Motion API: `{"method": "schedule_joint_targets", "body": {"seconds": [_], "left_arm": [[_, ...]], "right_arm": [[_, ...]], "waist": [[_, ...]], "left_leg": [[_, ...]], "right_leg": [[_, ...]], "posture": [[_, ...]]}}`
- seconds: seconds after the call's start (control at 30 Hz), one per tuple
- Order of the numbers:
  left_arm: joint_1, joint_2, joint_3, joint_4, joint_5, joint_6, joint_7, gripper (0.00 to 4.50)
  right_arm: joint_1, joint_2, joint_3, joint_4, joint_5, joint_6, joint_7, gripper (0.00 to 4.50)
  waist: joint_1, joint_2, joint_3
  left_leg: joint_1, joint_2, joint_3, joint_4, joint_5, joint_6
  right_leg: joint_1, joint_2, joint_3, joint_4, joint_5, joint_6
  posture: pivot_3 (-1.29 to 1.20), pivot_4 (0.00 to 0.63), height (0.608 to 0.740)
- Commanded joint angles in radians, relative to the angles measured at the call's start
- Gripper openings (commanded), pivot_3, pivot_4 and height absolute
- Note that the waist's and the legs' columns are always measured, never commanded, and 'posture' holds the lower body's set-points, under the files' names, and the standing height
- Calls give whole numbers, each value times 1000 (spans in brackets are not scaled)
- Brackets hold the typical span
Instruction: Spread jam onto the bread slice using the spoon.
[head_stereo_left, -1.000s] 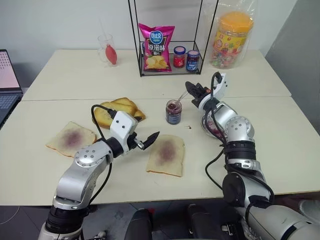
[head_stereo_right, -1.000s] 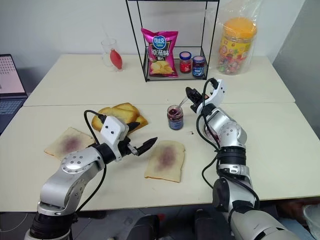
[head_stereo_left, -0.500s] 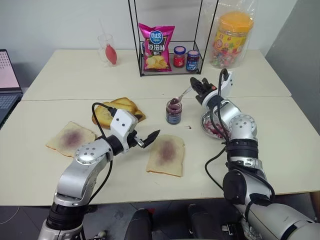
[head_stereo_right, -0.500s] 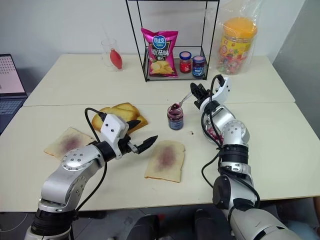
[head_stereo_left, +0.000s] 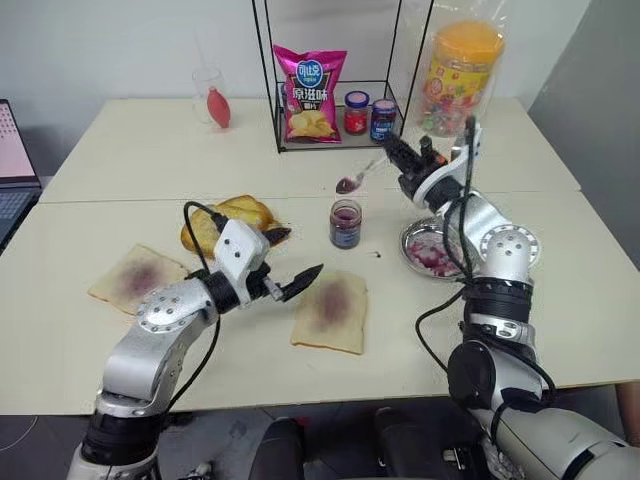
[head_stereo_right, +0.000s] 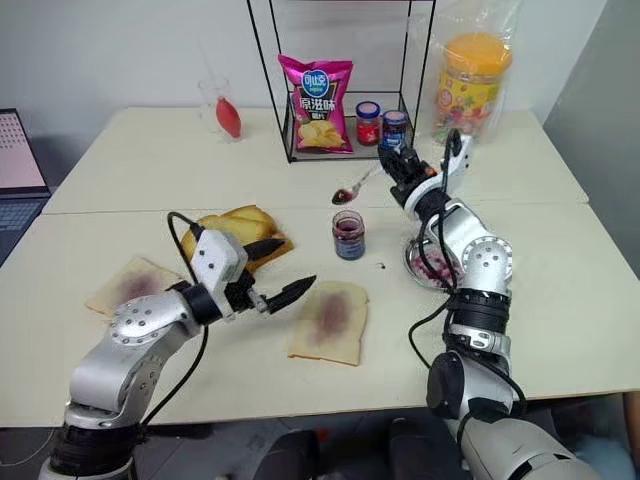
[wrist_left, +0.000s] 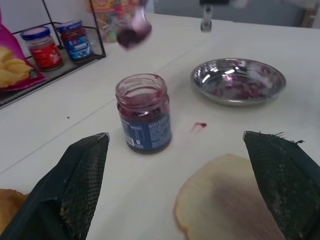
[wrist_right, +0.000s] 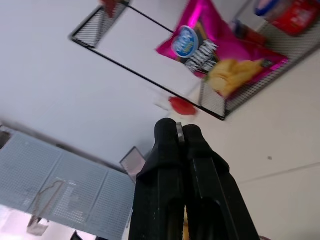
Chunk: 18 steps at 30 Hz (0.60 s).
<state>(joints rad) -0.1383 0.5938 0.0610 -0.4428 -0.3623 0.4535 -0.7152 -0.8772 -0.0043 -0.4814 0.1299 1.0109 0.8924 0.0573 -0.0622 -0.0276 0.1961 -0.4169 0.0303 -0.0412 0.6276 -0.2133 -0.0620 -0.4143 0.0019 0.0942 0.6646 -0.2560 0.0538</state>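
Observation:
The open jam jar (head_stereo_left: 346, 222) stands mid-table, with dark jam inside. Above it hangs the spoon (head_stereo_left: 360, 176), its bowl loaded with purple jam. My right gripper (head_stereo_left: 395, 152) is shut on the spoon's handle, and its fingers (wrist_right: 177, 132) are pressed together. The pale bread slice (head_stereo_left: 331, 311) lies flat in front of the jar, with a purple smear at its centre. My left gripper (head_stereo_left: 293, 253) is open and holds nothing. It hovers just by the bread slice's far left corner, pointing towards the jar (wrist_left: 144, 120).
A metal dish (head_stereo_left: 432, 247) with jam stains sits right of the jar. Toasted slices (head_stereo_left: 225, 220) and another smeared slice (head_stereo_left: 135, 277) lie to the left. At the back stand a wire rack (head_stereo_left: 275, 110) holding a chips bag, a candy jar (head_stereo_left: 460, 75) and a glass (head_stereo_left: 212, 98).
My right gripper has lifted the spoon out of the jar, so its jam-filled bowl now hangs above the rim. The left gripper has stayed about where it was.

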Motion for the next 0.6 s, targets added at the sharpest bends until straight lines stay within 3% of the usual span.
{"method": "schedule_joint_targets", "body": {"seconds": [0.03, 0.23, 0.6], "left_arm": [[112, 75, 78, -73, -25, -57, -85, 4500], [303, 136, 128, -59, 27, -189, -152, 4500], [386, 125, 91, -67, 55, -269, -151, 4500]], "right_arm": [[67, -13, 70, -183, 84, 106, -22, 4], [223, -28, 230, -361, 69, 156, 15, 4], [398, -112, 563, -443, -197, 8, 199, 4]], "waist": [[-2, 0, 0], [-12, 0, 0], [-13, -1, -1]], "left_leg": [[0, 0, 0, 0, 0, 0], [0, 1, 1, 0, 0, 0], [0, 1, 2, 1, 0, 0]], "right_leg": [[0, 0, 0, 0, 0, 0], [-1, 0, 1, 0, -1, -2], [-1, 0, 1, 0, -4, 1]], "posture": [[0, 150, 740], [0, 150, 740], [0, 150, 740]]}}
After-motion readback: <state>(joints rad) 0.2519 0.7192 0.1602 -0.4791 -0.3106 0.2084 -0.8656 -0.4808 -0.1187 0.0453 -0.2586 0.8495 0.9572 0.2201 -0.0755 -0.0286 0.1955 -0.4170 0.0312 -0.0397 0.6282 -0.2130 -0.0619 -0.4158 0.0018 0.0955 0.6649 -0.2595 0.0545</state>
